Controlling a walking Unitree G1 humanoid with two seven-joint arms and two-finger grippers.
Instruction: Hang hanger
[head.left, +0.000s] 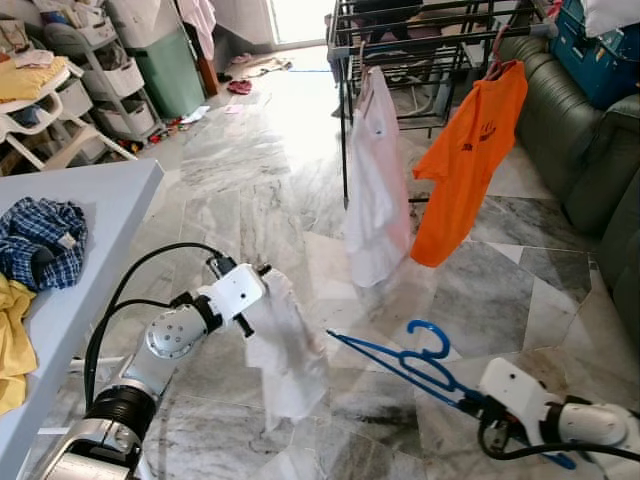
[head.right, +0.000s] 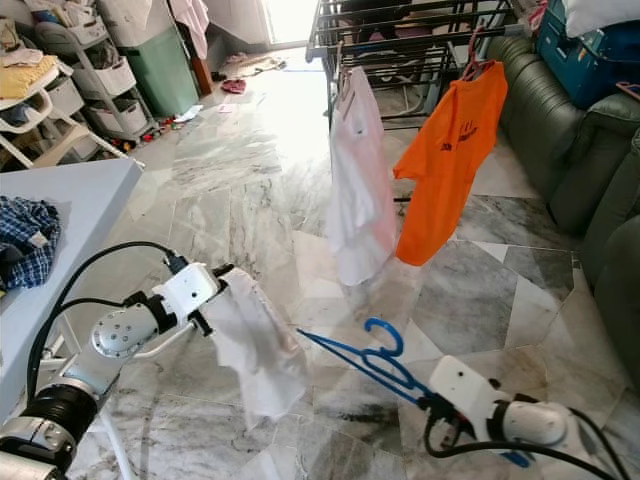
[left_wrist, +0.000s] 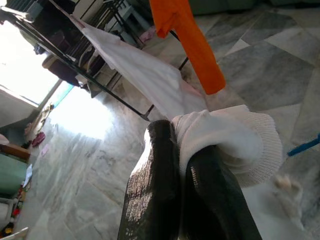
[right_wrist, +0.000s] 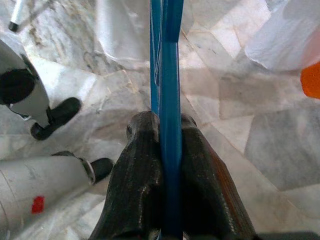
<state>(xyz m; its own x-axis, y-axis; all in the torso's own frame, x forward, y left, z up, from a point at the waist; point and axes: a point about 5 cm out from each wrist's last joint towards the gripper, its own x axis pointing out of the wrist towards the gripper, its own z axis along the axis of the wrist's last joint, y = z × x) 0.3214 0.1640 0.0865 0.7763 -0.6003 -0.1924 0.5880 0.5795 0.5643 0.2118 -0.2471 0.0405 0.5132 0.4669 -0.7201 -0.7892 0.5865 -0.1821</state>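
Note:
My right gripper (right_wrist: 168, 131) is shut on a blue hanger (head.left: 420, 362) and holds it low at my right, hook up, its long arm reaching left. A white garment (head.left: 285, 350) hangs down from my left gripper (left_wrist: 177, 150), which is shut on the garment's bunched edge. The hanger's left tip lies close beside the hanging cloth. Beyond, a dark drying rack (head.left: 420, 40) carries a white shirt (head.left: 375, 185) and an orange t-shirt (head.left: 468, 160).
A white table (head.left: 85, 235) at my left holds a blue checked garment (head.left: 40, 242) and a yellow one (head.left: 12, 340). A dark green sofa (head.left: 590, 130) lines the right. Shelves and bins (head.left: 105, 70) stand at the far left on the marble floor (head.left: 250, 170).

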